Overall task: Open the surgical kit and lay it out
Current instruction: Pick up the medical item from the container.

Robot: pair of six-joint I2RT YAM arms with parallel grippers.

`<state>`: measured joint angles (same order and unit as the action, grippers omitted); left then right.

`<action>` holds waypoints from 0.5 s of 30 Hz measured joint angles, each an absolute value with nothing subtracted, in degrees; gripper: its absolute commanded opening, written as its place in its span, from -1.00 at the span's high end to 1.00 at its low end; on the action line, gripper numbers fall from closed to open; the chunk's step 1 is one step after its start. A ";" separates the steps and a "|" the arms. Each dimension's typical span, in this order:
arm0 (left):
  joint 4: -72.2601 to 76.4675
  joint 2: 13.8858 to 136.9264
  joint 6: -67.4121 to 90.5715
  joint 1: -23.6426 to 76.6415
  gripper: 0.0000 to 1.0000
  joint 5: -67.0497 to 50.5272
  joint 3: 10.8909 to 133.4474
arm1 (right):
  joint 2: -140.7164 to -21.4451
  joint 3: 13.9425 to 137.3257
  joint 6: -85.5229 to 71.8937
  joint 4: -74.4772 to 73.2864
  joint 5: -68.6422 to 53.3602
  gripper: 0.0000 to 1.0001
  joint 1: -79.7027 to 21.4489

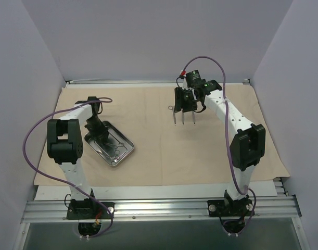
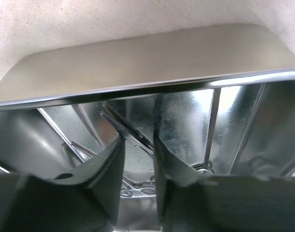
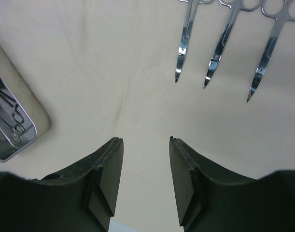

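Observation:
The beige cloth wrap (image 1: 159,156) lies spread flat on the table. The steel tray (image 1: 128,149) sits on its left part, with thin ring-handled instruments (image 1: 115,146) inside. My left gripper (image 1: 100,134) reaches down into the tray. In the left wrist view its jaws (image 2: 138,137) stand a little apart, astride a slim instrument (image 2: 113,120) on the tray floor; ring handles (image 2: 137,186) show below. My right gripper (image 1: 186,108) hovers open and empty (image 3: 146,140) over the cloth, just behind three instruments (image 1: 183,119) laid side by side (image 3: 224,43).
Grey enclosure walls stand on the left, right and back. A metal rail (image 1: 159,208) runs along the near edge beyond the cloth. The tray's corner (image 3: 7,121) shows at the left of the right wrist view.

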<state>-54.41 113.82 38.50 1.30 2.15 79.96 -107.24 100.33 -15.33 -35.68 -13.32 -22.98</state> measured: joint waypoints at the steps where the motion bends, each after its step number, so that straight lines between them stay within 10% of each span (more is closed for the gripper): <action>1: -54.41 113.86 38.46 1.30 0.35 2.11 79.96 | -107.24 100.47 -15.33 -35.75 -13.28 0.14 -22.98; 10: -54.39 113.91 38.17 0.93 0.95 1.58 79.96 | -107.24 100.62 -15.33 -36.36 -12.21 0.14 -22.98; 15: -54.50 113.54 38.00 0.91 0.95 1.54 79.94 | -107.24 101.12 -15.18 -37.01 -11.31 0.14 -23.16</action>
<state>-54.50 113.54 38.00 0.91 1.54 79.94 -107.24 101.12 -15.18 -37.01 -11.31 -23.16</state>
